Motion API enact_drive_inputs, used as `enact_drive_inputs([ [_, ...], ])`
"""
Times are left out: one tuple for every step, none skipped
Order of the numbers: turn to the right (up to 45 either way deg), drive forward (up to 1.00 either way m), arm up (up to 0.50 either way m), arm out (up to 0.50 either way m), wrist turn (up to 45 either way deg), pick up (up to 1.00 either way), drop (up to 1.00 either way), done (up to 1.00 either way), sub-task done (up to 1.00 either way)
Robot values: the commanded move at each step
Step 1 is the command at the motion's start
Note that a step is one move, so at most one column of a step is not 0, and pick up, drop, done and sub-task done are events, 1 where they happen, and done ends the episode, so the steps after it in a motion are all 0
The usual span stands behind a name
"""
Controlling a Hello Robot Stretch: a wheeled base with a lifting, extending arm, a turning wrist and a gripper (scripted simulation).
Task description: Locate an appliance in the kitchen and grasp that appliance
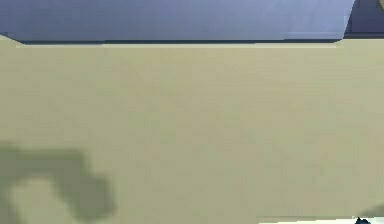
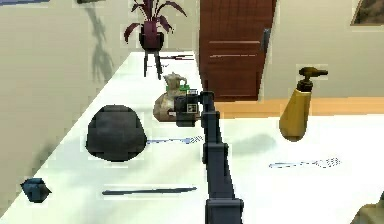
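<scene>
On the white tabletop (image 2: 300, 195) in the arm side view stands a small tan kettle-like thing (image 2: 172, 84) with a spout and a handle. My arm (image 2: 216, 160) rises as a dark bar from the bottom edge. The gripper (image 2: 172, 108) is at its far end, right against the tan thing's lower part. I cannot tell whether the gripper holds anything, since the tan thing sits on the table behind it.
A dark rounded lump (image 2: 115, 132) lies left of the arm, with a small dark blue object (image 2: 35, 188) near the table's edge. A yellow spray bottle (image 2: 299, 105) stands on the right and a potted plant (image 2: 152, 30) at the far end. Thin utensils (image 2: 150, 190) lie about. A brown door (image 2: 235, 45) is behind. A beige surface (image 1: 200, 120) is close ahead in the forward view.
</scene>
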Motion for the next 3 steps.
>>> enact_drive_inputs([
  [0.0, 0.00, 0.00, 0.00, 0.0, 1.00, 0.00, 0.00, 0.00],
  [0.0, 0.00, 0.10, 0.00, 0.0, 0.00, 0.00, 0.00, 0.00],
  [0.0, 0.00, 0.00, 0.00, 0.0, 0.00, 0.00, 1.00, 0.00],
])
